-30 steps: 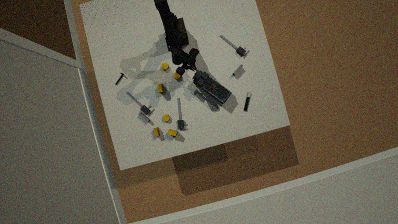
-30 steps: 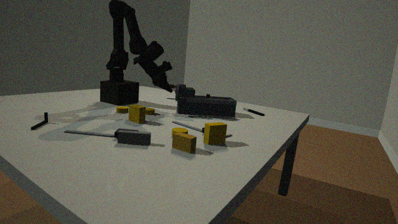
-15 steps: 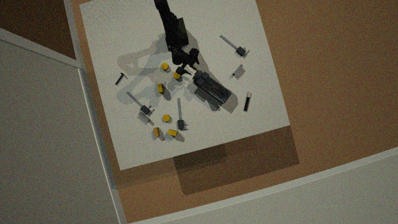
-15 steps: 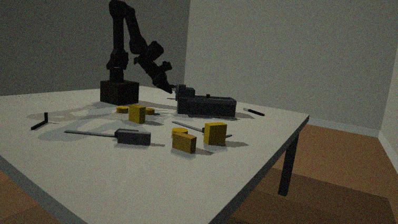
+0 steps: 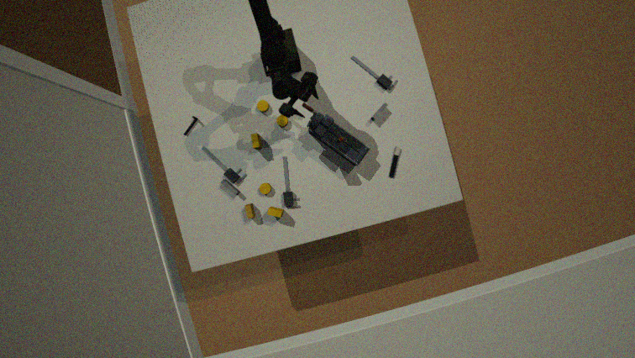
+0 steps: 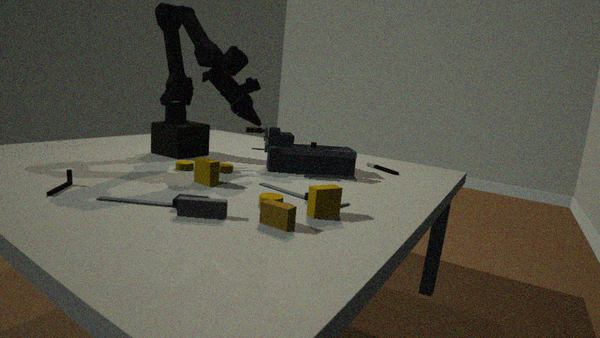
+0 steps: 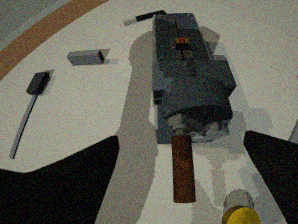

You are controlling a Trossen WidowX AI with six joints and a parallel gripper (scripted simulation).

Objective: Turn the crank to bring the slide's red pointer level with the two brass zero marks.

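Table top [image 6: 125, 268] white, finely speckled; table leg [image 6: 432, 251] dark. Floor [image 5: 511, 133] orange-brown. Walls [image 6: 420, 75] pale grey. Arm [image 6: 176, 63] and gripper [image 7: 180, 183] black. Machine [image 7: 189, 76] dark blue-grey, with a small red pointer [image 7: 181, 40]; crank handle [image 7: 182, 168] reddish brown. Loose blocks [image 6: 323, 201] and discs [image 5: 263, 105] yellow. Scattered tools [image 6: 199, 206] dark grey heads, lighter grey shafts. Marker [image 5: 394, 162] black, white-tipped.
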